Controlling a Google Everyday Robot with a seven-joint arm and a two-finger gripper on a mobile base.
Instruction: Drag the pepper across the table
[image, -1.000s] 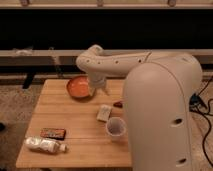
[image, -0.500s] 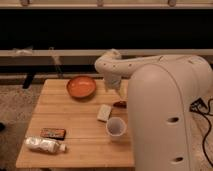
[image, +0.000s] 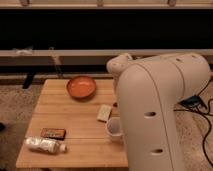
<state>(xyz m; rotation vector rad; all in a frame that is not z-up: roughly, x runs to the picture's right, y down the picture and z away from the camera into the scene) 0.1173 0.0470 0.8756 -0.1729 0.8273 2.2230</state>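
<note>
Arm (image: 160, 100) fills the right side of the view. Its big white shell covers the table's right edge.

Rounded joint (image: 120, 65) sits above the back right of the table (image: 75, 117), and the link below it drops toward the top.

Gripper (image: 119, 96) is low at the end of that link, just above the right side of the table. It is hidden behind the white shell. Open or closed: cannot tell.

Pepper (image: 115, 104) is a small dark red sliver on the wood, right at the edge of the arm shell, directly under the gripper area. It looks partly covered by the arm, though I'm not sure how much. Contact with the gripper: cannot tell.

Other items on the table:
- Orange bowl (image: 81, 87) is at back centre, upright, well left of the pepper.
- Pale flat block (image: 104, 113) is just in front and to the left of the pepper, close but apart.
- White cup (image: 114, 128) is upright in front of the block, near the arm shell.
- Dark brown packet (image: 53, 133) lies flat at front left.
- Clear bottle (image: 45, 145) lies on its side just in front of the packet, near the front left corner.

Off the table:
- Cables (image: 202, 107) are on the floor to the right of the arm.
- A long pale rail (image: 50, 52) runs along the dark wall behind.
</note>
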